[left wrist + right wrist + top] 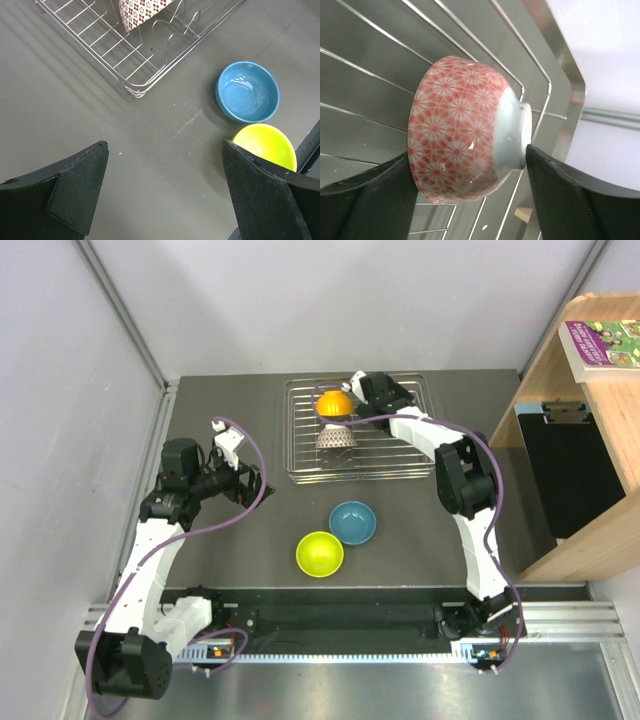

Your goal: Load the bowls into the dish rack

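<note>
From above, the dish rack sat at the far middle of the dark surface. The orange bowl and the mosaic bowl stood on edge in it, one behind the other. The right hand reached into the rack's far side just beside the orange bowl, and what lay under it was hidden in this view. The blue bowl and the lime green bowl sat upright on the surface near the rack, close together. The left hand hung to the rack's left. The left wrist view showed that hand spread wide and empty over bare surface; one finger cut off part of the green bowl, and the frame's top edge cropped the mosaic bowl. The right wrist view showed a pink flowered bowl on edge on the rack wires, between the right hand's fingers, one pad by the rim and the other by the foot ring. I could not tell whether the pads pressed on it or stood just off it. The bowls looked like glazed ceramic, so probably stiff, slick and liable to chip against the wires. The two on the surface would best be pinched across the rim wall.
</note>
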Controlling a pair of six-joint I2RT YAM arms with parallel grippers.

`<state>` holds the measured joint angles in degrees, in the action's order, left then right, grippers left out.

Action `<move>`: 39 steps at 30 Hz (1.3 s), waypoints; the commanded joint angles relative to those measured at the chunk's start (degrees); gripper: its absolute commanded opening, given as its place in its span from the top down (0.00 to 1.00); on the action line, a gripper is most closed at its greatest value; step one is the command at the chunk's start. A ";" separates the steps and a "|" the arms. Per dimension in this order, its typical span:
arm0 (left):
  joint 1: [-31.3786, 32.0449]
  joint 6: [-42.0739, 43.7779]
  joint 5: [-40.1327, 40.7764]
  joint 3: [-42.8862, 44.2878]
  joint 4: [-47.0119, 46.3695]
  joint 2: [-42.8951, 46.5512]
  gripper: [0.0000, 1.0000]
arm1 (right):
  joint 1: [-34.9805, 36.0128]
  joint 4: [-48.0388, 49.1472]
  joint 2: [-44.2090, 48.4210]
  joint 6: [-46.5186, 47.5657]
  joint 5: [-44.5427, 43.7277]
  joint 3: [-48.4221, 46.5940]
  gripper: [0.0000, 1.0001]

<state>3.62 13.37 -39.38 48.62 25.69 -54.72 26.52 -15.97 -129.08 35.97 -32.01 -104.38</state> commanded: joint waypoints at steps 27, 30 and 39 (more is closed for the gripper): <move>3.22 13.43 -5.98 2.18 9.98 0.49 0.01 | 0.81 -15.67 9.98 -5.20 13.37 -4.61 0.00; 7.00 15.54 -2.82 2.36 12.44 -0.30 0.01 | 0.72 -16.73 13.49 -6.78 14.34 -4.78 0.00; 20.72 15.55 7.64 1.48 13.68 -7.94 0.01 | 0.63 -17.60 26.59 -11.88 18.38 -2.15 0.00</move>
<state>20.75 27.57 -36.49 48.77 38.37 -59.66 26.63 -33.87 -110.17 27.75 -16.58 -107.85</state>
